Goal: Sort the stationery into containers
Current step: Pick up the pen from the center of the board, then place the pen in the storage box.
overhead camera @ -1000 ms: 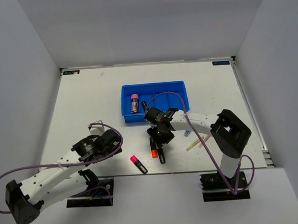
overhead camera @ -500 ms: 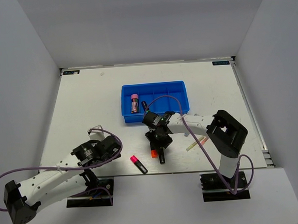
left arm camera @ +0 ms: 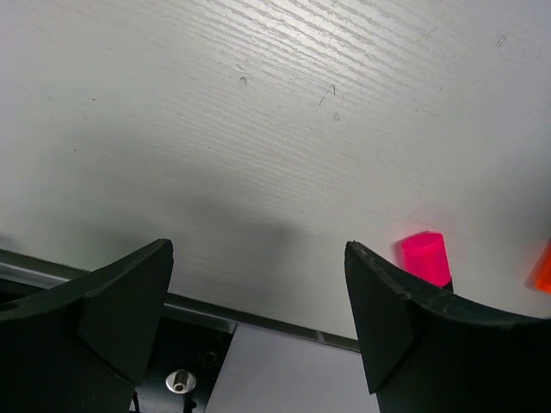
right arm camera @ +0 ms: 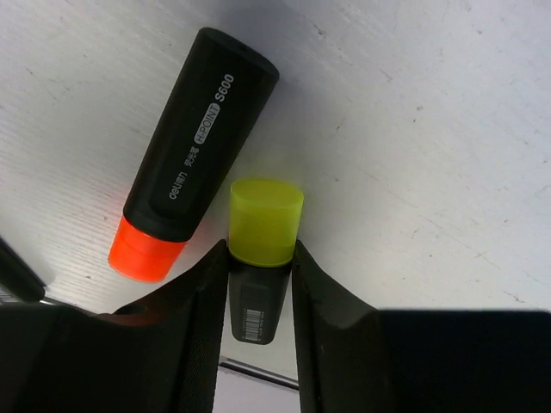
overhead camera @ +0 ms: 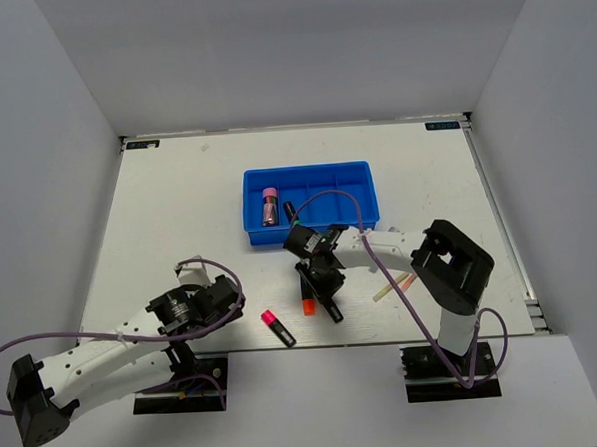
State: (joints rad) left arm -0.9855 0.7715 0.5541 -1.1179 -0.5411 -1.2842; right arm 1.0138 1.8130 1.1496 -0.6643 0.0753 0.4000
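Stationery is mostly loose on the table (overhead camera: 178, 210), and the piece that matters is the yellow-capped highlighter (right arm camera: 265, 219): it's right between the jaws of the right gripper (right arm camera: 258, 248), which are clamped on its black body just behind the cap, so the cap pokes out past the fingertips. That grip makes sense to me, since the body is the flat part and the cap could pop off. Just outside the left jaw lies the orange-capped highlighter (right arm camera: 194, 155), close enough that I'd guess a straight lift is needed to avoid dragging it along. The left gripper (left arm camera: 256, 249) has its jaws spread wide with nothing between them, low over the table; the pink-capped highlighter (left arm camera: 424, 258) peeks out just beyond its right jaw, so it looks parked rather than lined up. The blue tray (overhead camera: 306, 170) sits beyond the right jaws, farther up the table, and a thick pink-topped cylinder and one green-capped highlighter are in its left compartment, so sorting has barely started
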